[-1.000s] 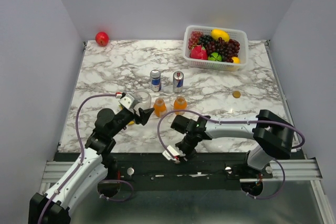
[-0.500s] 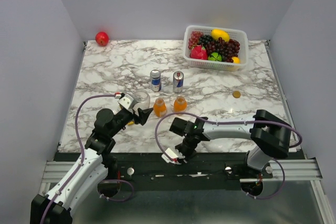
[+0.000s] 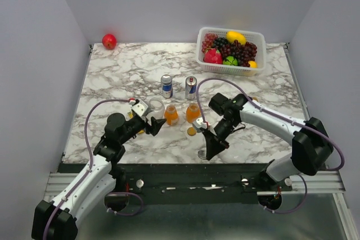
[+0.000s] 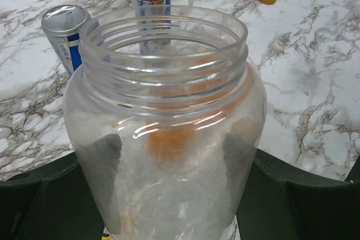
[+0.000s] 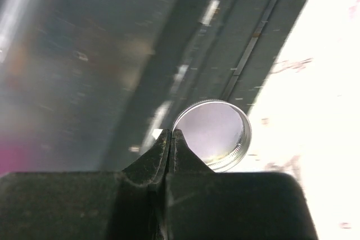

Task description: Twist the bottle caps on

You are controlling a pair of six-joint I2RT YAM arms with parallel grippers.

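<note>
Lid (image 5: 212, 135) at closed R tool (image 5: 170, 134) tip; L tool (image 4: 173, 161) grips jar (image 4: 163, 82).

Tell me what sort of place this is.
Likely a robotics lab test cell: plain grey walls box in a marble-patterned table, a metal rail carries two robot arms, and a fruit basket sits like a prop.

My white marble tabletop (image 3: 124, 74)
Round red apple (image 3: 109, 41) back-left, white plastic fruit basket (image 3: 225, 69) back-right, two blue-and-silver drink cans (image 3: 166, 86) (image 3: 191, 87) upright centre.

3 plain pale-grey walls (image 3: 169, 4) enclose a white, grey-veined marble table (image 3: 124, 71) under even light.
</note>
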